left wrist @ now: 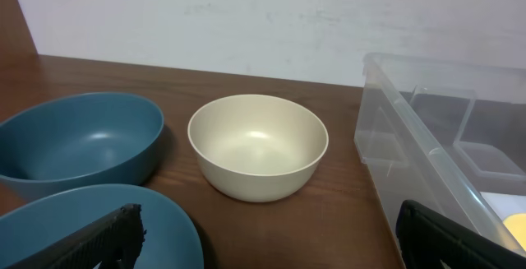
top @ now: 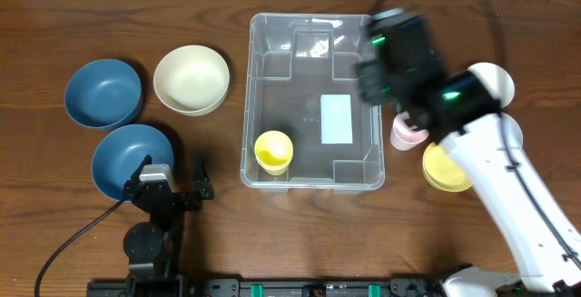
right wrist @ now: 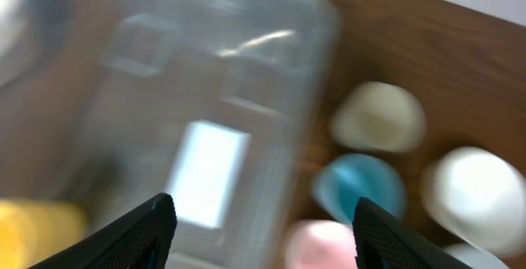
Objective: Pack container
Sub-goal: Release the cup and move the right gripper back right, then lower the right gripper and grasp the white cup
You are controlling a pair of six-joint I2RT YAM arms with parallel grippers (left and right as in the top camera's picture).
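counter [top: 54, 24]: dark brown wood, carrying all items.

container [top: 290, 79]: large clear rectangular bin, upright, centre of the overhead frame. a white label [top: 336, 118] sits on its base, right of middle. one yellow cup [top: 273, 151] stands inside at the lower left corner. the rest of the base is bare.

cream bowl [top: 191, 79]: just left of the container, upright, apart from its wall.

blue bowls: one [top: 103, 92] at left of the cream bowl, a second [top: 127, 156] below it, close together.

small cups, right of the container: pink cup [top: 406, 133] near the bin's right wall. a yellow one [top: 445, 168] is below it and a white one [top: 495, 81] at far right, both partly hidden by the arm. the right wrist view, blurred, also shows a blue cup [right wrist: 359, 185] among them.

left tool [left wrist: 269, 220]: low at the lower left of the overhead frame, beside the nearer blue bowl. its jaws are spread wide with nothing between them.

right tool [right wrist: 263, 211]: above the container's right edge, blurred, jaws spread apart and holding nothing.
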